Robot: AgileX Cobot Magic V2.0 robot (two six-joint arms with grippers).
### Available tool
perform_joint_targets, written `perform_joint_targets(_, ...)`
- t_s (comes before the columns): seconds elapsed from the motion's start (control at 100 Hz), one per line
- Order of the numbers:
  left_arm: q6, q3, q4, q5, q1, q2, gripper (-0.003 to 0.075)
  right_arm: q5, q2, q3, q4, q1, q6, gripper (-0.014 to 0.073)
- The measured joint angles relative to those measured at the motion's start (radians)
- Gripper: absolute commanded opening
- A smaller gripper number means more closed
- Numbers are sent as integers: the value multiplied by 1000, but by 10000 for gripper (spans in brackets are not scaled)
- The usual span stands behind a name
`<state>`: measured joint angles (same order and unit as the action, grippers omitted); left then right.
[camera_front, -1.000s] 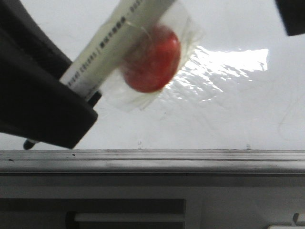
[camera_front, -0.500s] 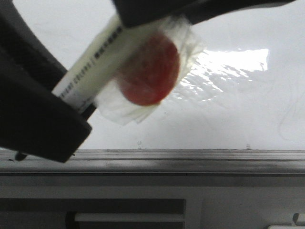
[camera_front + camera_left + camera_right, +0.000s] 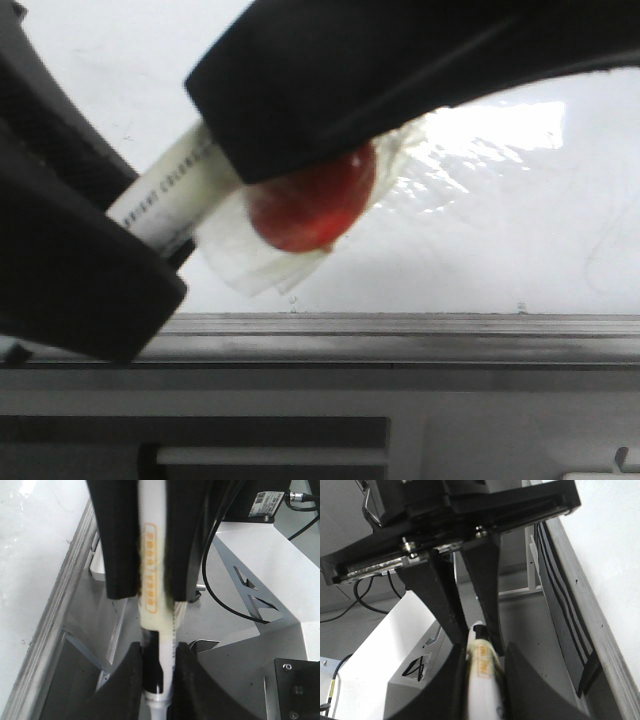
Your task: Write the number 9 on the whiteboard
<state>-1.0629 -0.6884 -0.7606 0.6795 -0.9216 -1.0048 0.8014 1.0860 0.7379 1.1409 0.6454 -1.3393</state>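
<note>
Right gripper [image 3: 300,150] has swung down from the upper right since 0.5 s ago & now covers most of the marker [image 3: 165,195] and the top of the red disc [image 3: 310,210] in its clear wrap; left gripper [image 3: 130,250] has barely shifted. Both sets of fingers are pinched onto the marker: left ones [image 3: 155,680] at one end, right ones [image 3: 480,670] on the body. Whiteboard [image 3: 500,230] lies beyond the arms, grey rail [image 3: 420,335] along its near edge, glare patch to the right. Board right of the grippers is open, room to move there. No legible number 9 strokes in view; marker tip hidden, can't tell if it touches the board.
</note>
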Motion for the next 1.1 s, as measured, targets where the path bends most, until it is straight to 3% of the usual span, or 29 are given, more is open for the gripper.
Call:
perform_joint_targets(0.13, 65, -8, -14, 26, -4, 2, 210, 91, 3, 93, -158, 0, 214, -61)
perform_joint_targets(0.21, 92, -28, 10, 70, -5, 20, 348, 204, 5, 190, -387, 0, 412, -60)
perform_joint_targets(0.29, 130, -48, 24, 109, -5, 57, 400, 311, 6, 312, -574, 0, 590, -44)
perform_joint_targets(0.43, 245, -61, 79, 114, -5, 178, 370, 372, -25, 482, -784, 12, 737, -34)
perform_joint_targets(0.56, 439, -44, 220, 26, 24, 334, 318, 256, -129, 495, -901, 54, 798, -34)
perform_joint_targets(0.73, 659, 18, 376, -124, 74, 535, 202, 24, -306, 298, -1023, 87, 860, -34)
perform_joint_targets(0.95, 704, 83, 399, -199, 115, 633, -15, -364, -412, -31, -1146, 90, 877, -34)
perform_joint_targets(1.1, 706, 103, 399, -209, 117, 633, -20, -568, -385, -64, -1169, 86, 878, -34)
